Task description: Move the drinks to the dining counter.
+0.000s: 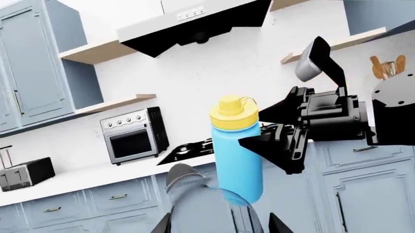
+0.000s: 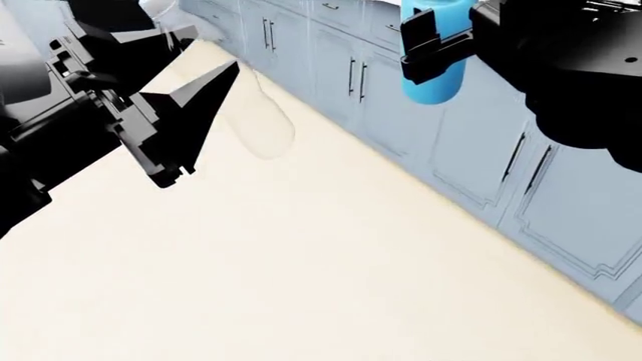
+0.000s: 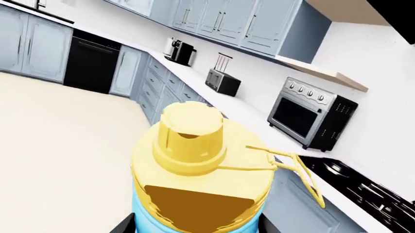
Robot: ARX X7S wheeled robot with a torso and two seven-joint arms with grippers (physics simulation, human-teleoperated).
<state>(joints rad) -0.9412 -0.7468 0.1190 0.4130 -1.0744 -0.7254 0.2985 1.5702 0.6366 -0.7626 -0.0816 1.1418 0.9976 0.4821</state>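
Both drinks are off any desk and in the air above the cream floor [image 2: 301, 286], each carried by its own arm. The blue flask [image 2: 434, 64] hangs at about one o'clock in the head view, its long axis close to upright, with the right gripper [image 2: 441, 34] clenched across its upper body; the left wrist view shows the same flask [image 1: 237, 148] standing tall with its yellow lid [image 1: 232, 110] on top and the black jaws closing in on it from the three o'clock side. The right wrist view looks almost straight down on that lid [image 3: 191, 138] and its loop [image 3: 295, 172], so the flask's axis runs away from the camera there. The clear bottle [image 2: 255, 116] sits at about eleven o'clock in the head view, slanted, its rounded base pointing toward five o'clock, and the left gripper [image 2: 186, 113] appears to be grasping it near the neck, though the bottle is so pale against the floor that the contact itself is hard to confirm. No dining counter shows in any view; only the blue cabinets [image 2: 401, 98], the toaster oven [image 1: 133, 135] and the hob [image 1: 188, 150] on the kitchen worktop appear, so my reading is that the coming move is a turn of the base away from this wall, with both bottles kept steady and well apart.
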